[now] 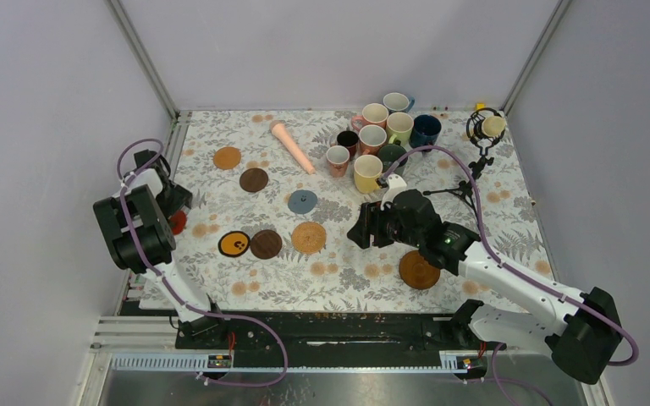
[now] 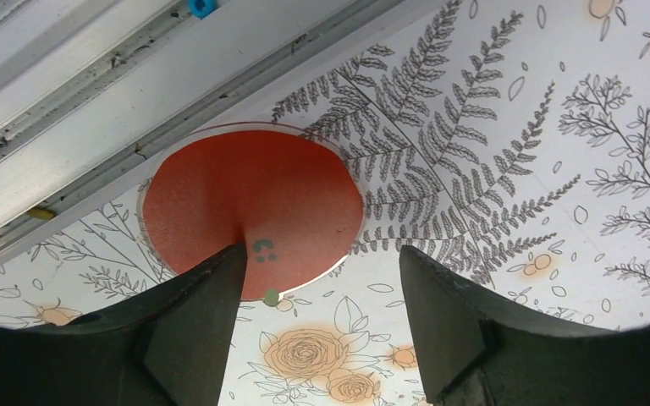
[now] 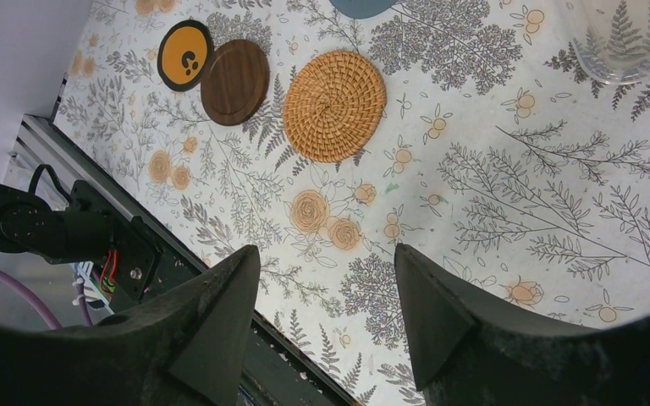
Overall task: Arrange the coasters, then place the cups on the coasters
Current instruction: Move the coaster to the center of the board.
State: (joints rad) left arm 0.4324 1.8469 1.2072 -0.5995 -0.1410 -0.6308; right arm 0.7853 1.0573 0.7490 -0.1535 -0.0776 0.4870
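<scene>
Several cups were seen clustered at one o'clock on the worktop. The left end effector was held spread above the red coaster at nine o'clock. The right end effector was spread over the worktop, with the woven coaster at its nine o'clock.

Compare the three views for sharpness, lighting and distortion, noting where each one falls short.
Top external: even light, soft shadows, sharp throughout. Left wrist: red coaster sharp, left fingers dark and featureless, lower corners vignetted. Right wrist: woven coaster crisp, right fingers likewise underexposed.
</scene>
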